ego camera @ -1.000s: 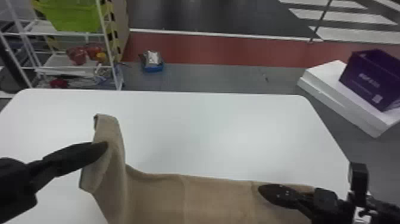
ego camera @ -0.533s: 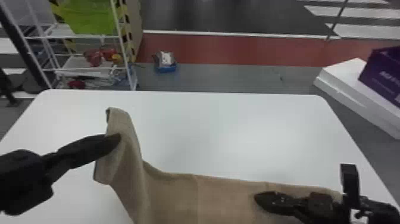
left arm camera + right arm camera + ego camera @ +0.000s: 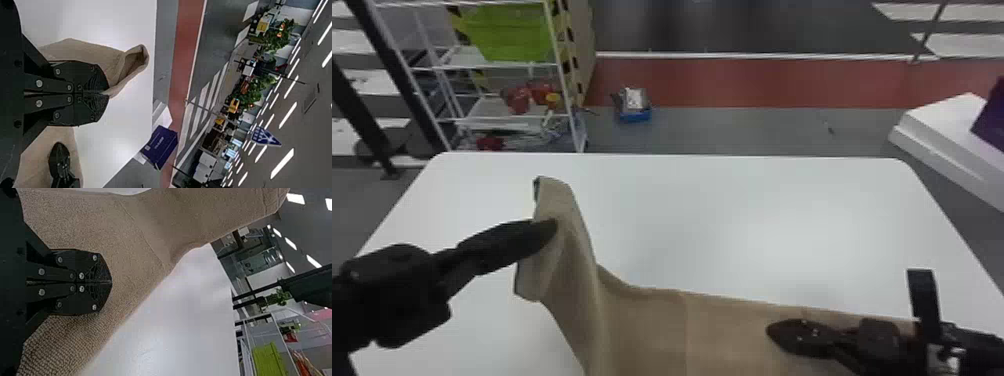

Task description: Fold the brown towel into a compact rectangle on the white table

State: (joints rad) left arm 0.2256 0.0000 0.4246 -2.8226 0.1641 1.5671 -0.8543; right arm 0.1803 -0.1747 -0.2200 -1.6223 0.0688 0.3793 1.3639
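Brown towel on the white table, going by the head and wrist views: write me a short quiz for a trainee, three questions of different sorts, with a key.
1. True or false: the left tool holds part of the brown towel raised off the white table.
2. Multiple choice: where is the purple box?
A) On the brown towel
B) Beyond the white table's right edge, on a white block
C) On the wire shelf
3. Fill in: over the brown towel, the two fingers of the right tool are ____.

Key: 1 true; 2 B; 3 shut
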